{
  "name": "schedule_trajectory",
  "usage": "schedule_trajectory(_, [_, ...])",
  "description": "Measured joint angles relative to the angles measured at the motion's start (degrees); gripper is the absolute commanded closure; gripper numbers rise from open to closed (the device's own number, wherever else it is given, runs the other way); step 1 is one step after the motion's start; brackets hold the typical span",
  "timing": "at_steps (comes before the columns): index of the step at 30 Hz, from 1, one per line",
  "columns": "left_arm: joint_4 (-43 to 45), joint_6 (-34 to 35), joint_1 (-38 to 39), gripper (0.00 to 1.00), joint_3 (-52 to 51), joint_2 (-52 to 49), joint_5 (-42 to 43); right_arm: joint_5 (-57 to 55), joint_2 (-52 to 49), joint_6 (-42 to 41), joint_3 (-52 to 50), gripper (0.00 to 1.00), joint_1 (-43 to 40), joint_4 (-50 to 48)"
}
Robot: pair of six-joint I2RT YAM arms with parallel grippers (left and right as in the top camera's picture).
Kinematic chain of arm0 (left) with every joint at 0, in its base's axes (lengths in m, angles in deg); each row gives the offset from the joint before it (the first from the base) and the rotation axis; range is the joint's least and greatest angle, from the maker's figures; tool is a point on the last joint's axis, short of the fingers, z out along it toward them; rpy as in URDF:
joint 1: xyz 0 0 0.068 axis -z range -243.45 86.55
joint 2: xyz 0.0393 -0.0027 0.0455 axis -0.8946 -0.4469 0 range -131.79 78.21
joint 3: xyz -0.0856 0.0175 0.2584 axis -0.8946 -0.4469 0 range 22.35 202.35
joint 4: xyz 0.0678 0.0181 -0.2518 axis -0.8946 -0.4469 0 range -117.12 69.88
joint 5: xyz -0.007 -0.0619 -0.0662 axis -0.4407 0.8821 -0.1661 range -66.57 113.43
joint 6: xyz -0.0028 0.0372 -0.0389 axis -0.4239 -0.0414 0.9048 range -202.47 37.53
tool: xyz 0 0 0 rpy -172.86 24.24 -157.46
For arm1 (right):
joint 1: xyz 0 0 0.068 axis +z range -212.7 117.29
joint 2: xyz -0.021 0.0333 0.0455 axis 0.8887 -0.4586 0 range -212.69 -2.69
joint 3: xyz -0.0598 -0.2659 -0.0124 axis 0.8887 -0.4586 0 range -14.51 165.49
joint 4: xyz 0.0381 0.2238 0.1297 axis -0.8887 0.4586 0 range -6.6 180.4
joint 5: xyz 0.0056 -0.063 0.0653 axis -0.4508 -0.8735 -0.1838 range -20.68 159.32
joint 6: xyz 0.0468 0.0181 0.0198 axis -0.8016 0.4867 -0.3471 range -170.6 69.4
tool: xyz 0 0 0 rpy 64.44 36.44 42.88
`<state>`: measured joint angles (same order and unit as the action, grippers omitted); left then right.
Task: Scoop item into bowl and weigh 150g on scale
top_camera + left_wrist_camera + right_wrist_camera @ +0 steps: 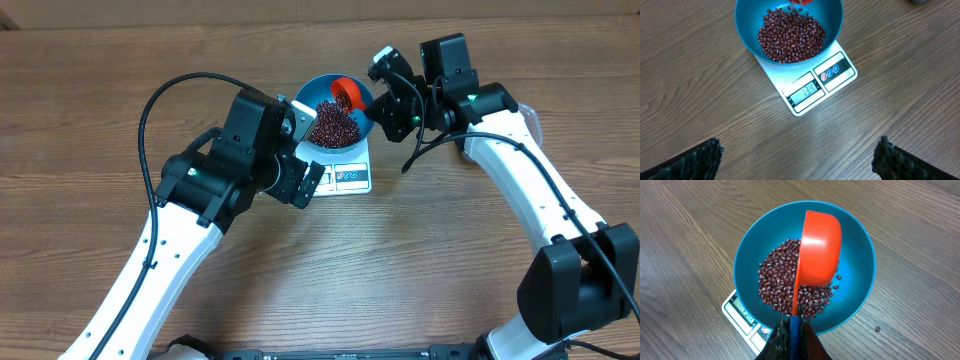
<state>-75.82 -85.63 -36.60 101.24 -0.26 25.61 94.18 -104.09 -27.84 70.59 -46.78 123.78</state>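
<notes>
while right pincer (pixel 791 330) grips orange scoop (pixel 820 245) over bowl (pixel 860 265) w/ beans (pixel 777 285) on scale (pixel 846 75), left pincer (pixel 800 150) gapes wide.

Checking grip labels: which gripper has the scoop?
The right gripper, shut on the handle of the orange scoop above the bowl. The left gripper is open and empty, near the scale.

Wood-grain table with a scale laid on it

The brown wood-grain table (pixel 100 80) is seen bare over most of its surface. A flat white scale (pixel 840 70) is laid directly on it, set square to the grain, with a display and buttons along one edge. One loose bean (pixel 877 329) is found on the wood near the scale, not touching it.
</notes>
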Motion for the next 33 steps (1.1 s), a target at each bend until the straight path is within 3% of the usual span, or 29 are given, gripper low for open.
schedule_trajectory(9, [0.00,0.00,0.00,0.00,0.00,0.00,-0.02,-2.95,0.00,-2.47,0.02,0.96,1.09,-1.53])
schedule_trajectory(24, [0.00,0.00,0.00,0.00,0.00,0.00,0.00,-3.15,0.00,0.15,0.02,0.96,2.60,-0.37])
schedule_trajectory(33, [0.00,0.00,0.00,0.00,0.00,0.00,0.00,-9.86,0.39,-1.60,0.02,0.96,4.07,-0.37])
